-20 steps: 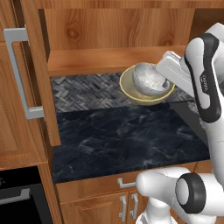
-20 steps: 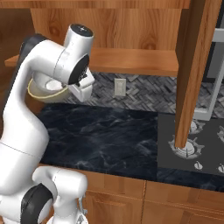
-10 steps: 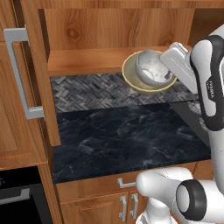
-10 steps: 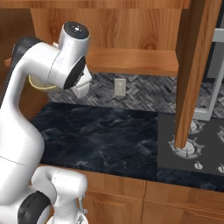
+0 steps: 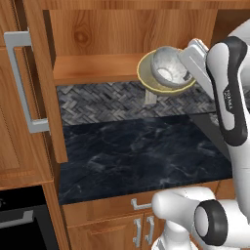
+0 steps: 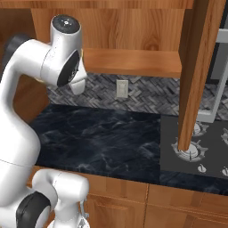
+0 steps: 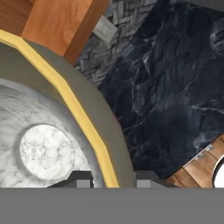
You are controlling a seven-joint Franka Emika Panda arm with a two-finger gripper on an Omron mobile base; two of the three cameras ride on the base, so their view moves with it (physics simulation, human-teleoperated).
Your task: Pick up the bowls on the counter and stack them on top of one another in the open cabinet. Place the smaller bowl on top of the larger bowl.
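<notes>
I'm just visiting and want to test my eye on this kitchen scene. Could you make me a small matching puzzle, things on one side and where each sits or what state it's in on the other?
Things:
1. small whitish-grey bowl
2. yellowish-tan bowl
3. cabinet door
4. wall outlet

Places or states:
A. swung open, grey bar handle facing out
B. on the herringbone tile wall
C. nested inside the wider bowl
D. tilted, its rim pinched by the tool, in front of the cabinet shelf's edge

Pairs: 1-C, 2-D, 3-A, 4-B

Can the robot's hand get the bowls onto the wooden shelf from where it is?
Probably yes. The gripper, pinching the larger bowl by its rim with the smaller bowl nested inside, hangs level with the shelf of the open cabinet, and nothing stands between them.
</notes>
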